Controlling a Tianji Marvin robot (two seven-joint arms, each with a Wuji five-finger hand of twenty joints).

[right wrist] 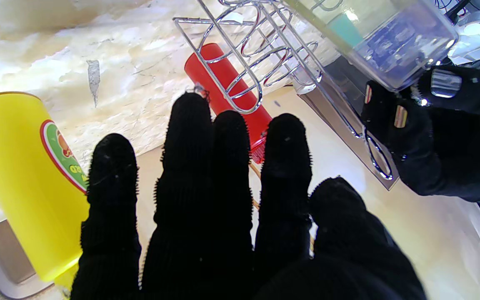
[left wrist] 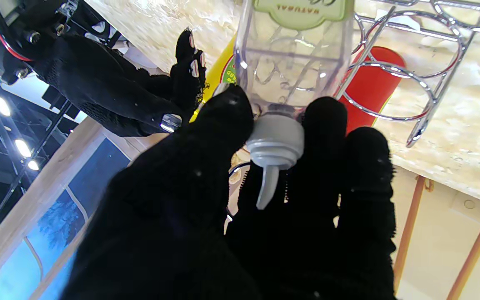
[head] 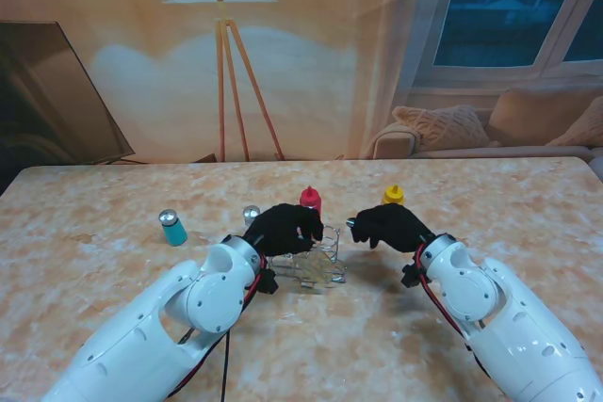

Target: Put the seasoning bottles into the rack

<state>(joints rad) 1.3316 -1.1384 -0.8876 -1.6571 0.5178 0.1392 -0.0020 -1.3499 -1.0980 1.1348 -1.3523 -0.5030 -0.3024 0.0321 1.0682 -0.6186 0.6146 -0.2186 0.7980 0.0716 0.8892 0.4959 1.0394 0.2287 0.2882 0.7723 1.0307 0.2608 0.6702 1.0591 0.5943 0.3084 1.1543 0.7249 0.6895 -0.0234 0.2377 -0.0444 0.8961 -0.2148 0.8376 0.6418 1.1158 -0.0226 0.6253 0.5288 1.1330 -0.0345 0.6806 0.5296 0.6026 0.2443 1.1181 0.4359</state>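
- The left hand (head: 285, 229), nearest the camera, grips the clear bottle (left wrist: 294, 62) by its capped neck above the wire rack (head: 318, 265); it should line the bottle's base over one ring before lowering.
- The right hand (head: 388, 225) hovers empty, fingers partly curled, near the yellow bottle (head: 393, 196).
- The red bottle (head: 310, 199) stands behind the rack.

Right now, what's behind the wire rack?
Behind the wire rack, farther from me, stands the red bottle. The left hand, gripping a clear bottle, covers its base.

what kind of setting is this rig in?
Probably a lab mock-up of a living room: the floor lamp, sofa and window look like a flat backdrop behind the marble-patterned table.
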